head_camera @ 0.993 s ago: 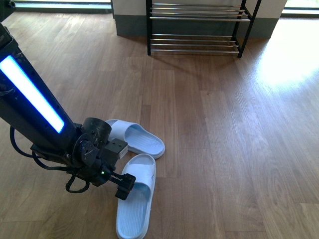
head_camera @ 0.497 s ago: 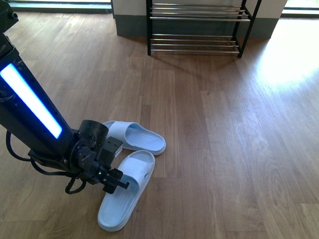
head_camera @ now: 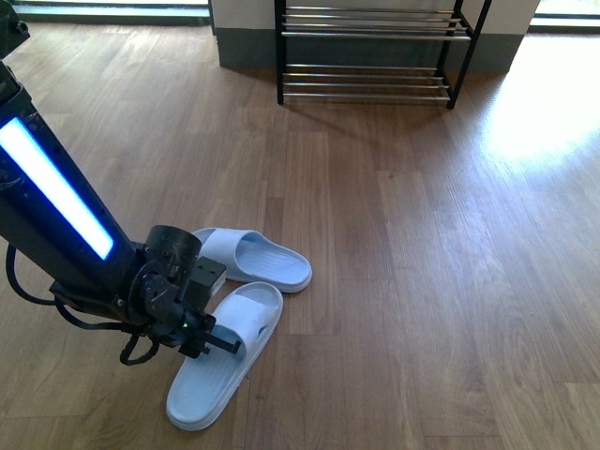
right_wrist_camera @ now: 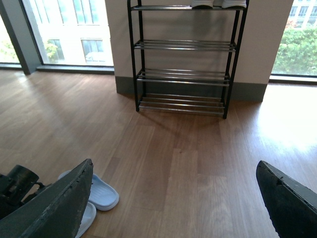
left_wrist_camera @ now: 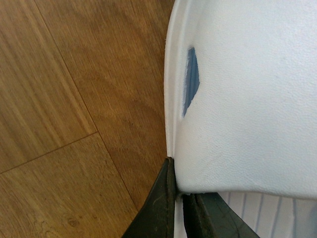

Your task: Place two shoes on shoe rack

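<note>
- Step in hand: securing the first of the two shoes. My left gripper point(head_camera: 223, 343) is low over the floor point(head_camera: 422, 281), right in front of my body, at the near slipper point(head_camera: 208, 380).
- Left gripper state: the jaws are almost fully closed and pinch the side edge of the slipper's strap point(left_wrist_camera: 247, 99). In the left wrist view the dark fingers point(left_wrist_camera: 158, 208) meet on that edge, one outside the strap and one under it.
- From these views I cannot tell whether the sole is clear of the floor. It looks to be resting on it.
- The far slipper point(head_camera: 258, 258) lies flat on the floor just beyond the first, close beside its strap end. It is ungripped.
- Right gripper point(right_wrist_camera: 174, 166) state: jaws spread wide, holding nothing, touching nothing, aimed at the rack.
- The shoe rack point(head_camera: 370, 56) stands well apart across the floor, against the wall. Its lower chrome tiers carry no shoes.
- Next move, as I judge it: lift without letting the thin strap edge slip. Then carry the slipper across to the rack and set its sole flat across the rods.
</note>
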### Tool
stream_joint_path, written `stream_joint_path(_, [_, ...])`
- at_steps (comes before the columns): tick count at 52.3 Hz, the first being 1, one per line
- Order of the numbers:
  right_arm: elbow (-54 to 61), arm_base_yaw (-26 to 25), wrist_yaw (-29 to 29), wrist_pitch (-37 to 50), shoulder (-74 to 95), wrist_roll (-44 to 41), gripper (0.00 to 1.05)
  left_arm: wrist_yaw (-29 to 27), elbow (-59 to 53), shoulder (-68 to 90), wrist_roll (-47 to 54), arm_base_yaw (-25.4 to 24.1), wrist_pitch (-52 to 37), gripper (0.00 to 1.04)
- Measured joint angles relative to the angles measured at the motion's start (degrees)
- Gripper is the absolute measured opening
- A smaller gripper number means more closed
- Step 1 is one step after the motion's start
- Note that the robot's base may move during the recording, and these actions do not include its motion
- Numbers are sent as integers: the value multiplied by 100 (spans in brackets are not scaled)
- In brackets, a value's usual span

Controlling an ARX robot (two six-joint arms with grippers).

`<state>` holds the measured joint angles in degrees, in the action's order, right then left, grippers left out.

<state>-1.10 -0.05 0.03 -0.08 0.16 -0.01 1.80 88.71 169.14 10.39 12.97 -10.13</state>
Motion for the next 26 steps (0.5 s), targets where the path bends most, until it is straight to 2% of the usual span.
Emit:
stream_joint_path(8, [0, 0, 0, 0, 0, 0, 96, -63, -413, -409, -448, -85, 297, 2])
stream_joint_path(26, [0, 0, 0, 0, 0, 0, 96, -129, -1572, -2754, -1486, -269, 852, 2])
